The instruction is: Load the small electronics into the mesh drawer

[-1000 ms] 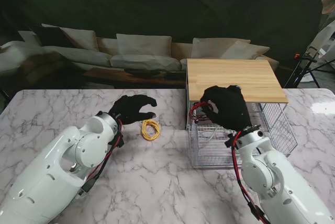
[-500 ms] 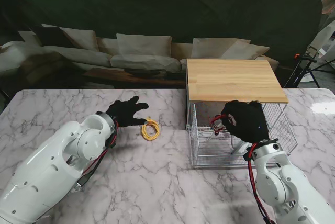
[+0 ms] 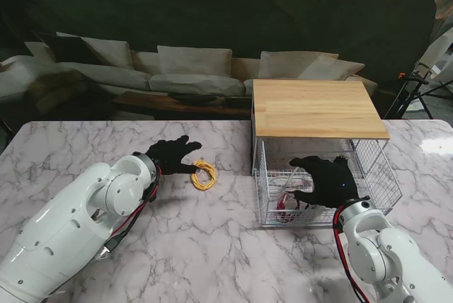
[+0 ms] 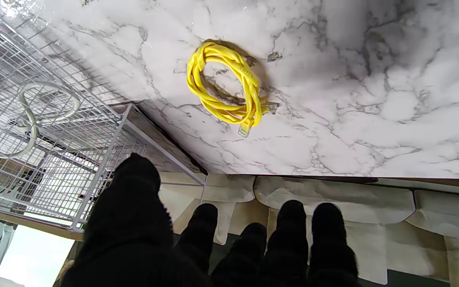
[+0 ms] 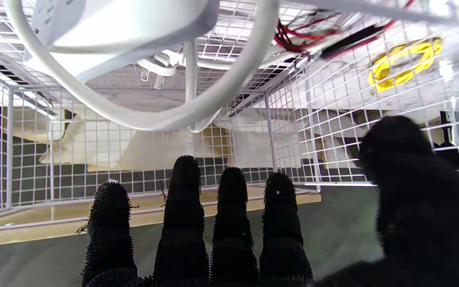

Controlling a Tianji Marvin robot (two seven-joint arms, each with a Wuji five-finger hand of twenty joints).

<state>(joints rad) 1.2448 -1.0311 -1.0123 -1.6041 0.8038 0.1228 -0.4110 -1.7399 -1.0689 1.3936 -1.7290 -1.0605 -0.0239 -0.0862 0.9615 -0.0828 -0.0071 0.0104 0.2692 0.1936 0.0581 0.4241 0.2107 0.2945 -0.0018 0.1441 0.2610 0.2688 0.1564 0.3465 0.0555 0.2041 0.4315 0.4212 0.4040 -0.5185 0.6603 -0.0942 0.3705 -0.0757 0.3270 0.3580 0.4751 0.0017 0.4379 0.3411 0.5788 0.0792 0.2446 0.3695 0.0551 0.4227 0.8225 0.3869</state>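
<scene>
A white wire mesh drawer (image 3: 383,173) stands pulled out from under a wooden top (image 3: 315,107). Inside it lie a red cable bundle (image 3: 286,202), also seen as the red cable (image 5: 297,35), and a white power adapter (image 5: 114,28) with its white cord (image 4: 34,115). My right hand (image 3: 328,179) hovers over the drawer, fingers (image 5: 185,207) spread, holding nothing. A coiled yellow cable (image 3: 203,174) lies on the marble left of the drawer, shown as the yellow coil (image 4: 225,89). My left hand (image 3: 173,154) is open beside it, fingertips (image 4: 293,223) just short of the coil.
The marble table (image 3: 212,246) stretches around both arms. A beige sofa (image 3: 191,69) runs behind the far table edge. The drawer's wire wall (image 4: 94,159) stands close to my left hand's side.
The right hand moved nearer to me over the drawer, opened and let go of the red cable bundle, which now lies in the drawer. The left hand spread its fingers beside the yellow coil.
</scene>
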